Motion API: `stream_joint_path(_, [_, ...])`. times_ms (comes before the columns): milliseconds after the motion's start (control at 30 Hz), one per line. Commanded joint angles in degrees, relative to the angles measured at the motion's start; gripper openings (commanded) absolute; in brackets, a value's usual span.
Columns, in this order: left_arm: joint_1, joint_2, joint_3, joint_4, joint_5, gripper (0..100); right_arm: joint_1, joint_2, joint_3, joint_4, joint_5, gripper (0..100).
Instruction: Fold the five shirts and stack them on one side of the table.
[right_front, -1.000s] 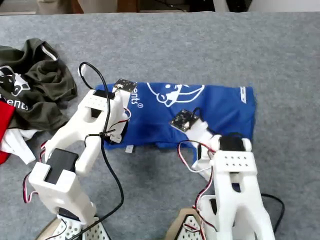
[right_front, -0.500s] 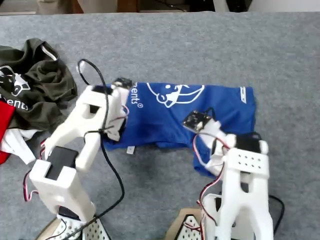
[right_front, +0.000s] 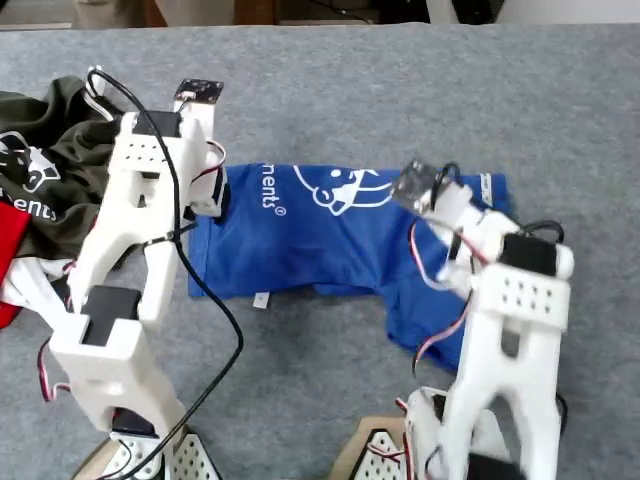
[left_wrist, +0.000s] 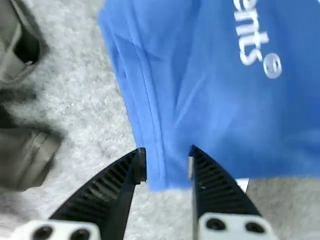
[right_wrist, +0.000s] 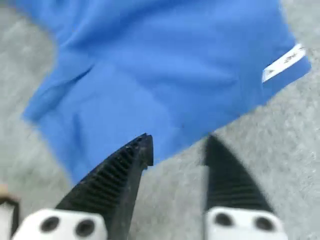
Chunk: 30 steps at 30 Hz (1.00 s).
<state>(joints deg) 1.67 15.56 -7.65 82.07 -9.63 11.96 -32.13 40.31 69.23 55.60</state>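
The blue shirt (right_front: 340, 235) lies half folded across the middle of the table, white print up, with a flap (right_front: 425, 320) reaching toward the near edge. My left arm (right_front: 150, 190) stands at the shirt's left end. Its gripper (left_wrist: 166, 162) is open, with the shirt's folded corner (left_wrist: 155, 170) between the fingertips. My right arm (right_front: 500, 270) is over the shirt's right part. Its gripper (right_wrist: 179, 150) hangs open above the blue cloth's edge (right_wrist: 165, 100), close to a white label (right_wrist: 285, 62).
A heap of other shirts sits at the far left: dark olive (right_front: 70, 160), red (right_front: 10, 250) and white (right_front: 30, 285). Grey carpet (right_front: 400, 90) covers the table. The arm bases stand at the near edge.
My left arm swung off the shirt to its left end, farther back. My right arm moved right and farther back, uncovering the blue flap at the near right.
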Motion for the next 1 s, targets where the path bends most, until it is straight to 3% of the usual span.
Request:
stream_joint_path(0, [-0.62, 2.95, -0.97, -5.10, 5.10, 1, 0.84, 13.67, -5.93, -8.35, -4.13, 3.7])
stream_joint_path(300, [-0.09, 11.82, -2.11, -7.21, 8.35, 2, 5.14, 43.91, -23.78, -14.77, -5.98, 3.0])
stream_joint_path(500, [2.37, 13.32, -2.29, -8.79, 7.91, 2, 8.13, 57.80, -36.09, -14.42, 1.85, 3.0])
stream_joint_path(833, [3.87, 15.78, -4.04, -10.20, 7.82, 2, 11.21, 66.59, -50.24, -11.52, 6.95, 3.0])
stream_joint_path(967, [5.36, 15.69, -5.45, -6.33, 3.87, 2, 11.47, 67.38, -51.38, -10.64, 7.03, 3.0])
